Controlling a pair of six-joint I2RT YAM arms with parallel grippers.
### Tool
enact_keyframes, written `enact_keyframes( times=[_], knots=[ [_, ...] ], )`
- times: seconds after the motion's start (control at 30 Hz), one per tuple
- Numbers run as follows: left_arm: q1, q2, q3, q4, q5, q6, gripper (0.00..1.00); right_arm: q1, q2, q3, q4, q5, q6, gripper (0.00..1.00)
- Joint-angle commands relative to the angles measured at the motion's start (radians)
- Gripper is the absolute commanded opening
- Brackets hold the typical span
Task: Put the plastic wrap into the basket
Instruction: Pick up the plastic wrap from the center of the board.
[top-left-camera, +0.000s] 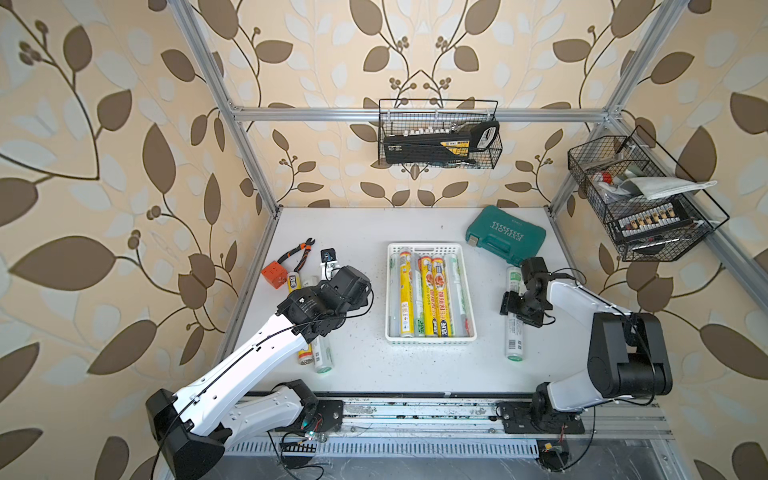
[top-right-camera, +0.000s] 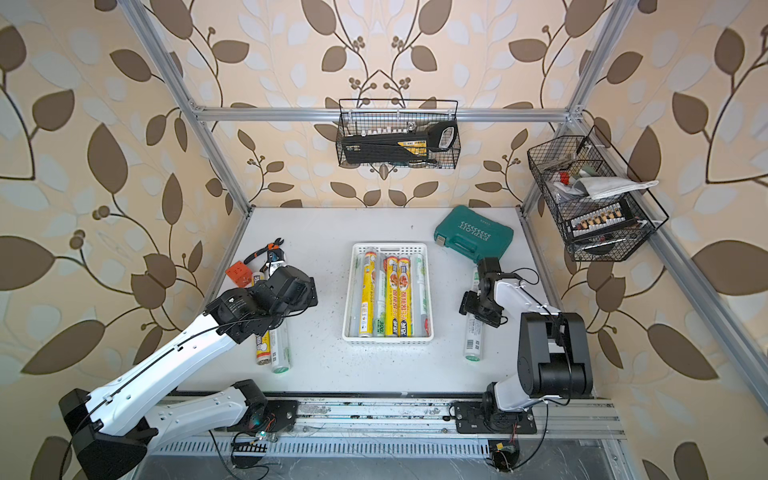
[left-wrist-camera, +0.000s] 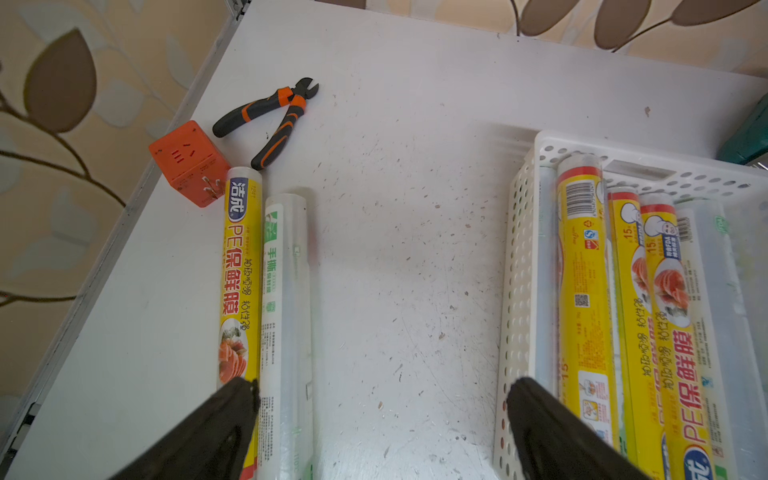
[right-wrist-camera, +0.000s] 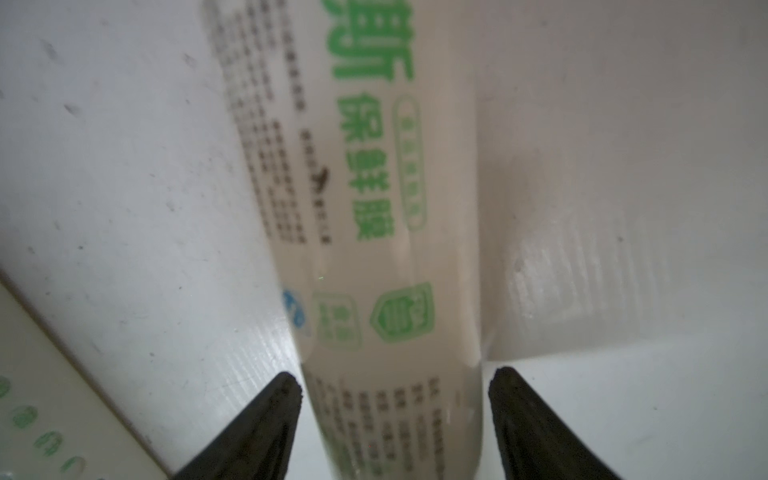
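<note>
The white basket (top-left-camera: 430, 340) (top-right-camera: 388, 340) sits mid-table and holds several plastic wrap rolls (top-left-camera: 428, 295) (left-wrist-camera: 582, 270), yellow and clear. Two more rolls lie left of it under my left arm, one yellow (left-wrist-camera: 239, 270) (top-right-camera: 262, 349) and one white with green print (left-wrist-camera: 286, 291) (top-left-camera: 322, 357). My left gripper (left-wrist-camera: 384, 395) (top-left-camera: 328, 266) hangs wide open and empty over bare table between that pair and the basket wall (left-wrist-camera: 519, 270). Right of the basket lies another white roll with green print (top-left-camera: 514, 340) (right-wrist-camera: 386, 208). My right gripper (right-wrist-camera: 395, 378) (top-left-camera: 517, 309) straddles it, open, with a thin gap at one finger.
Pliers (top-left-camera: 299, 253) (left-wrist-camera: 270, 116) and an orange cube plug (top-left-camera: 274, 276) (left-wrist-camera: 189, 162) lie at the far left near the table edge. A teal tool case (top-left-camera: 505, 235) sits behind the basket at the right. Black wire baskets (top-left-camera: 438, 137) (top-left-camera: 640, 199) hang on the frame.
</note>
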Motion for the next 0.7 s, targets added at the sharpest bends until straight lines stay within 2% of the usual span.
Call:
enact_keyframes(
  times=[0.0,0.23,0.67],
  knots=[
    [0.014,-0.016,-0.013,-0.004,-0.023,-0.018,0.99,-0.002,0.012,0.023,0.007,0.011,-0.006,0.7],
    [0.017,-0.012,-0.021,0.007,-0.006,-0.019,0.99,0.0,-0.002,0.011,0.013,0.035,-0.002,0.63],
    [0.022,-0.024,-0.031,0.009,0.004,-0.034,0.99,0.005,-0.029,0.002,0.013,-0.02,-0.006,0.36]
  ],
)
